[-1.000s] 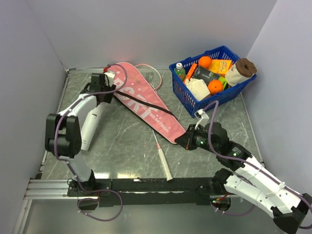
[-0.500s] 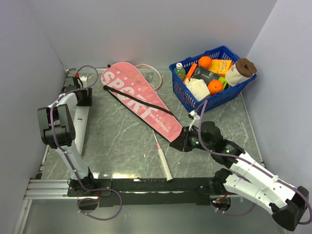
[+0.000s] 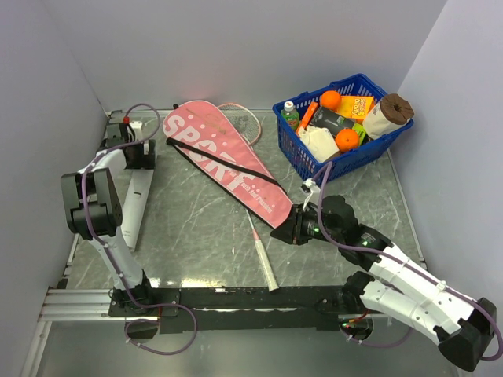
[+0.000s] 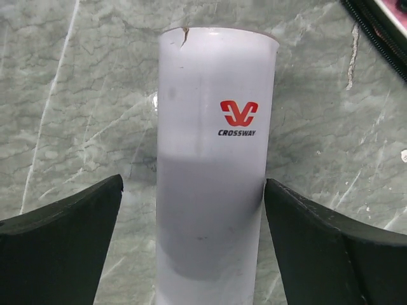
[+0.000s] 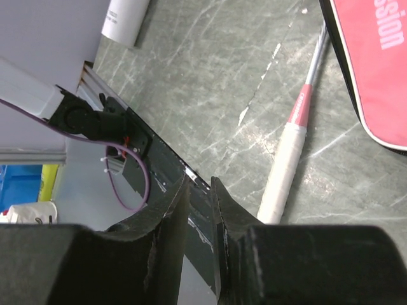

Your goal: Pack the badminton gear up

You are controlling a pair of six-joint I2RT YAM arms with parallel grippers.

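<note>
The pink bag [image 3: 220,161] lettered "SPORT" lies flat at mid-table with its black strap across it. A pink racket's white handle [image 3: 266,263] sticks out from under its narrow end. Part of a thin pink rim [image 3: 245,116] shows behind the bag. The long white tube [image 3: 134,210] lies along the left side. My left gripper [image 3: 141,163] hangs over the tube's far end. In the left wrist view the tube [image 4: 216,127] lies between the wide-open fingers [image 4: 76,235], and the left one stands clear of it. My right gripper [image 3: 289,233] sits by the bag's narrow end, slightly open and holding nothing.
A blue basket [image 3: 369,153] of groceries stands at the back right. Grey walls close in the left, back and right sides. A black rail [image 3: 236,298] runs along the near edge. In the right wrist view, the handle [image 5: 283,175] and bag [image 5: 375,57] lie right of the fingers.
My left arm has moved a little left and down at the tube, and its jaws have opened wide. My right gripper's jaws have parted slightly at the bag's narrow end.
</note>
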